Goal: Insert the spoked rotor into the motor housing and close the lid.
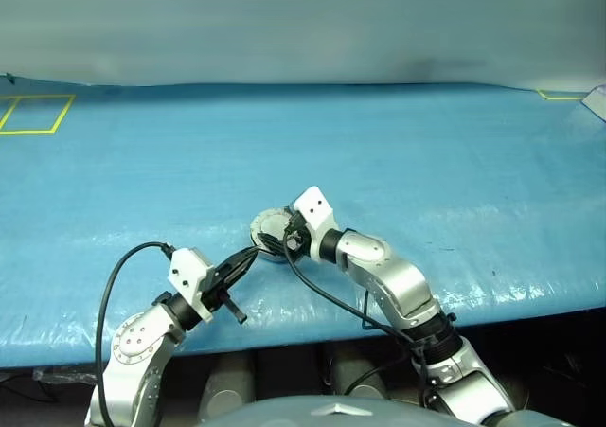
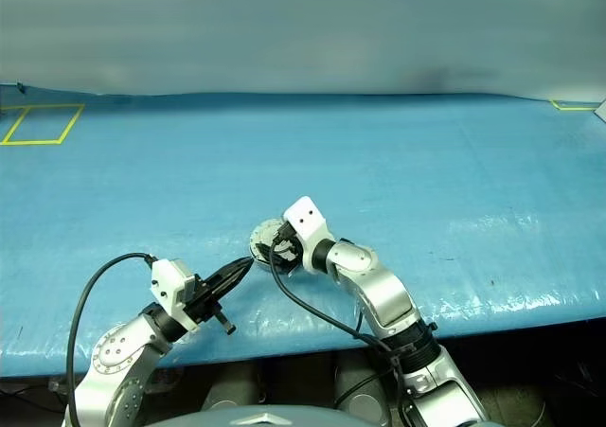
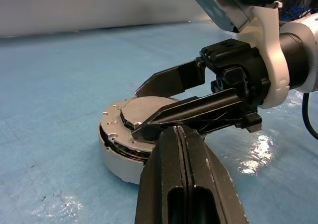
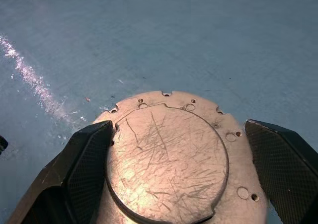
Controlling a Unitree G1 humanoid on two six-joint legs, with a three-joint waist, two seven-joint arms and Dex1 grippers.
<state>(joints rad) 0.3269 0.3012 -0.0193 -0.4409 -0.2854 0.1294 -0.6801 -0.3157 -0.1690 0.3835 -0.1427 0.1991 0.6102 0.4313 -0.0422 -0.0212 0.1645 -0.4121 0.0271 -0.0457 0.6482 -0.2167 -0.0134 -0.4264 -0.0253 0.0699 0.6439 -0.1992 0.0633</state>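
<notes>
Hiding windings (image 3: 130, 153) beneath shut lid (image 3: 144, 110)

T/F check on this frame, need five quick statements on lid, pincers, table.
1. The lid lies flat on top of the motor housing. True.
2. The right pincer is clamped shut on the lid. False: its fingers stand wide open, one on each side of the lid.
3. The left pincer is shut. True: its two fingers are pressed together.
4. The left pincer carries the housing off the table. False: it holds nothing, and the housing sits on the blue table cover.
5. Copper-brown windings show in the gap under the lid's rim. True, in the left wrist view.
</notes>
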